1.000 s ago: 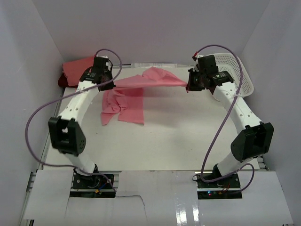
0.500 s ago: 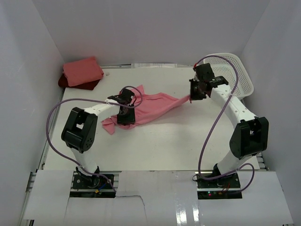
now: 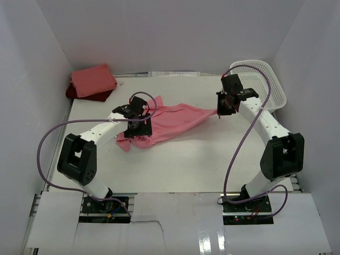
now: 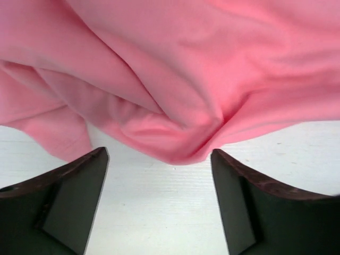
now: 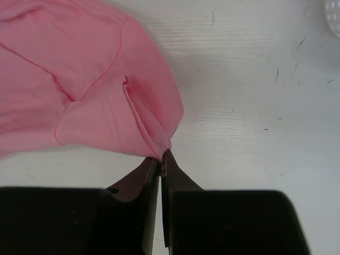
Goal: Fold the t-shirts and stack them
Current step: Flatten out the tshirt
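We looked down from high behind the near edge onto the whole table (image 3: 212, 159), while each wrist camera hung close over it, facing past the left gripper (image 4: 159, 151) or right gripper (image 5: 161, 159), and all three shared the rose pink t-shirt (image 3: 175, 119).

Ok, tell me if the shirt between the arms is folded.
Not folded: shirt lies bunched, a corner pinched in the right gripper.

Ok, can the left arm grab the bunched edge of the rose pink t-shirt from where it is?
Probably yes. The left gripper is open, its jaws spread just short of a bunched fold of the rose pink t-shirt lying on the table, with nothing in between.
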Tool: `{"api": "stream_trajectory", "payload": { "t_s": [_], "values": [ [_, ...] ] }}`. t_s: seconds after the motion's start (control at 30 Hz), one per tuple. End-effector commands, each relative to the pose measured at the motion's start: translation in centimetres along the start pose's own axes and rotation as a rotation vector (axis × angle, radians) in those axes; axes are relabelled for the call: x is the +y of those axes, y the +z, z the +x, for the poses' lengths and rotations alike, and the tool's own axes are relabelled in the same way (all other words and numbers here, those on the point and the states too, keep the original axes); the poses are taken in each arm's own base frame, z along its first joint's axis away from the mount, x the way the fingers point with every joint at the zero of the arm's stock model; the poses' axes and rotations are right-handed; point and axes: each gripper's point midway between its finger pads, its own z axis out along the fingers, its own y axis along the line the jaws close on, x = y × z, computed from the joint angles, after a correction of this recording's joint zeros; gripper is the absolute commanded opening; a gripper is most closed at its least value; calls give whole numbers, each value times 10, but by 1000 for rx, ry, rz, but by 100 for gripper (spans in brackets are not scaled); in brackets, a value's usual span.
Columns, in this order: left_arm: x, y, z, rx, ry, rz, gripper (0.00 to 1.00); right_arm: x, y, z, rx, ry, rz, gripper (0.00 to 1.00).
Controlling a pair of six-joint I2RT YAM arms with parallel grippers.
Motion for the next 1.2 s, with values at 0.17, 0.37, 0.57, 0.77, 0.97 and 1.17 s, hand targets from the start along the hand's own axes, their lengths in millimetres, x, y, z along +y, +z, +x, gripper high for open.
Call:
{"api": "stream_trajectory", "payload": {
  "t_s": [0.17,0.37,0.57,0.77,0.97,1.17],
  "values": [
    [17,-55,-94,-253,-77,159,86,-14,-22,30,3,9,21,8],
    [31,-29,-114,-170,-100,163,88,-18,-20,76,90,16,8,8],
    [20,-5,-110,-89,-76,204,89,-14,-25,115,147,10,-34,8],
    [19,-2,-96,-44,-27,230,88,-12,-32,110,117,3,-41,8],
    [17,-14,-66,-10,-21,278,88,-1,-36,85,86,-18,-78,8],
    [-19,-31,-4,78,103,391,89,13,-42,46,27,-33,-110,8]
  ]
}}
